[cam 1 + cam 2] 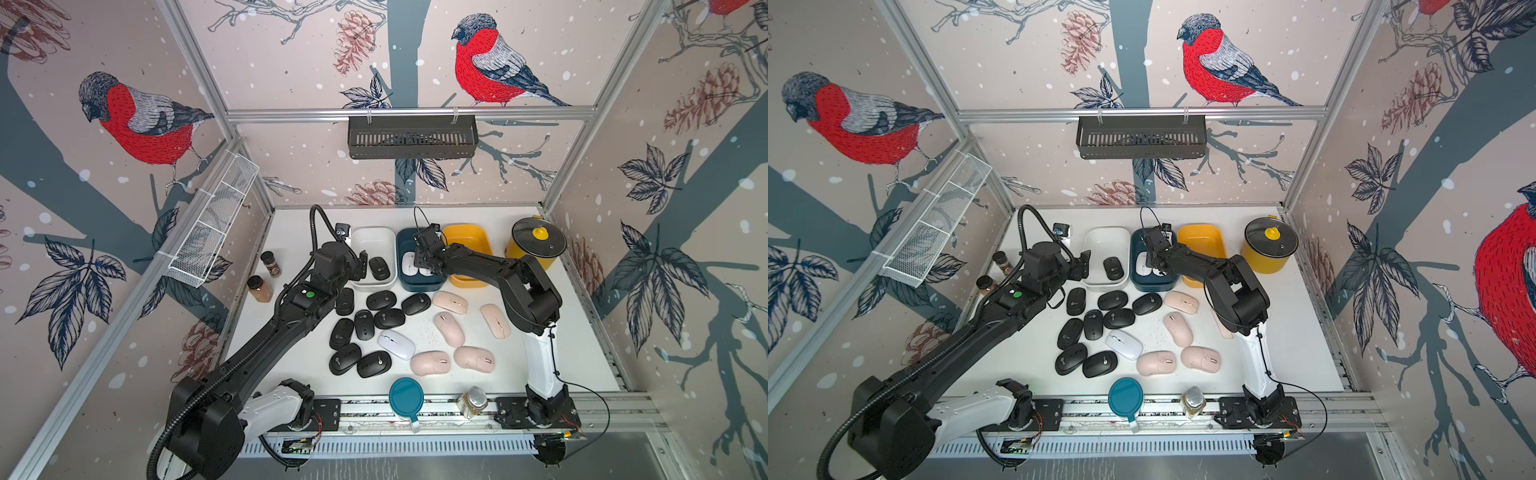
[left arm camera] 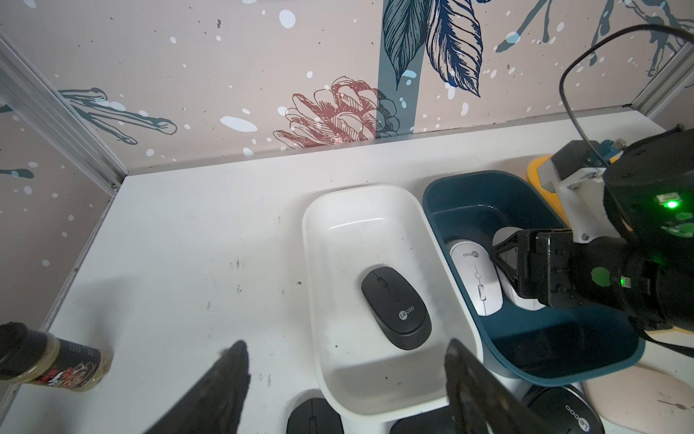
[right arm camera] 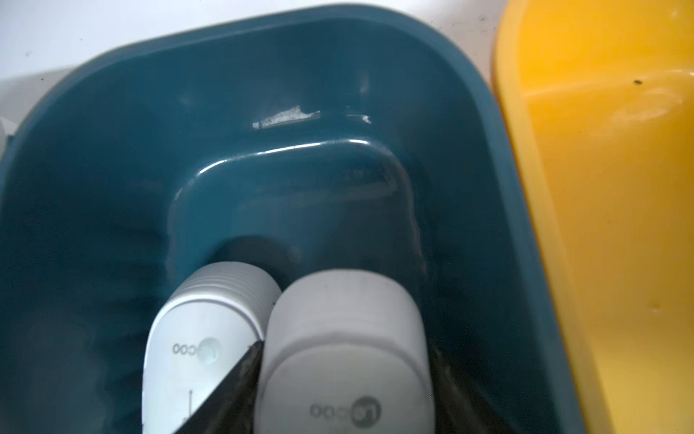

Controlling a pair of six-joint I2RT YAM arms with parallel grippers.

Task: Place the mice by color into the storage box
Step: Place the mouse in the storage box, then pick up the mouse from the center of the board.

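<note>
Mice lay partly boxed, partly loose on the counter (image 1: 573, 324). Along its 12 o'clock edge you had three boxes side by side: the white box (image 1: 374, 243), the blue box (image 3: 263, 75) and the yellow box (image 1: 467, 235). One black mouse (image 1: 378, 268) lay in the white box, its long axis running 12 to 6, button end toward 12. Two white mice lay side by side in the blue box, both on the same 12-to-6 line with their logo ends toward 12: the 9 o'clock white mouse (image 3: 199, 357) and the 3 o'clock white mouse (image 3: 345, 357). Mid-counter, eight loose black mice (image 1: 364, 325) clustered toward 9 o'clock and five pink mice (image 1: 449, 329) toward 3. Between them a loose white mouse (image 1: 396, 344) lay along the 10-to-4 line.

Your right jaws reached down into the blue box and straddled the 3 o'clock white mouse, one finger (image 3: 225, 387) wedged between the two white mice. They stood only partly apart, and whether they pinched it or merely flanked it could not be told. Your left jaws stood wide apart at the white box's 9 o'clock side, holding nothing.
</note>
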